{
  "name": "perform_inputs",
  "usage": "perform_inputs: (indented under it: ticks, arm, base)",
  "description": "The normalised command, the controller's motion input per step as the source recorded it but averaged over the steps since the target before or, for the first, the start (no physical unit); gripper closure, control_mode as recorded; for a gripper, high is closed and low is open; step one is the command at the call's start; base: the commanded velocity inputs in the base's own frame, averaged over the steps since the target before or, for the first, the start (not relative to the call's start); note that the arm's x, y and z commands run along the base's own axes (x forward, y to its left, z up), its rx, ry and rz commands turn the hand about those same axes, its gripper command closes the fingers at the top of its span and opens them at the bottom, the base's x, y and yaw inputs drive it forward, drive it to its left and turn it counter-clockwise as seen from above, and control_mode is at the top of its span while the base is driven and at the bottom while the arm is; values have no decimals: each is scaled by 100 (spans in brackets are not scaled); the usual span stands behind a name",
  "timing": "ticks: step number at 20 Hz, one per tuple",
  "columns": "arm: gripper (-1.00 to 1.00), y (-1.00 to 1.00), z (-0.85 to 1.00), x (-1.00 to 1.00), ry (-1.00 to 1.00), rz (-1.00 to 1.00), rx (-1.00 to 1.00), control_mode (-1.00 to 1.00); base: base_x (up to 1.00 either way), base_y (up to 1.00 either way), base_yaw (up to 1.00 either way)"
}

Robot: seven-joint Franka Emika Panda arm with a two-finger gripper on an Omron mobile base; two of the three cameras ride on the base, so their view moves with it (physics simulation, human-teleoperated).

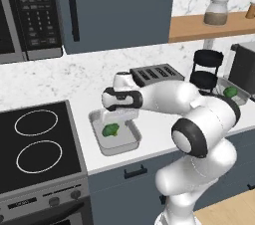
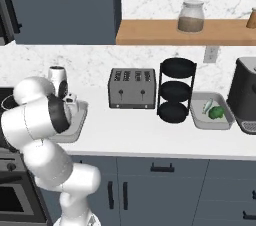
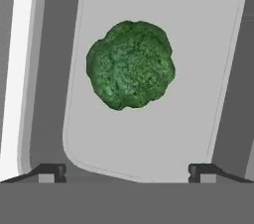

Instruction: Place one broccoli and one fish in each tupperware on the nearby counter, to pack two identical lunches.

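Fingers (image 3: pixel 129 173) spread above broccoli (image 3: pixel 130 64)

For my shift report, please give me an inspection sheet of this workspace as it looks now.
Surface: white counter, bare in front of the toaster.
Job's things: near tupperware holds one broccoli; far tupperware holds broccoli and a pale fish.
Clutter: toaster, black tiered rack, dark appliance.
Grippers: gripper open above the near broccoli, holding nothing.
Cables: nothing seen.
Surroundings: stovetop, microwave, shelf with jar.
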Motion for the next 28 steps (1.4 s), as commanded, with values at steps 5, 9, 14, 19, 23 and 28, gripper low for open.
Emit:
perform_inputs:
  ticks: [5, 9, 14, 19, 23, 28]
  arm:
    - [-100, -75, 4, -100, 0, 2, 0, -100]
    - [-100, -68, 15, -100, 0, 6, -8, -100]
    - [-100, -59, 38, -100, 0, 3, -6, -100]
    - [-100, -81, 51, -74, 0, -1, 0, -100]
    - [-100, -74, 47, -62, 4, -10, 7, -100]
    - [-100, -9, 3, -18, -2, -1, 1, -100]
  base:
    - [0, 0, 0]
    - [0, 0, 0]
    - [0, 0, 0]
    - [0, 0, 0]
    - [0, 0, 0]
    - [0, 0, 0]
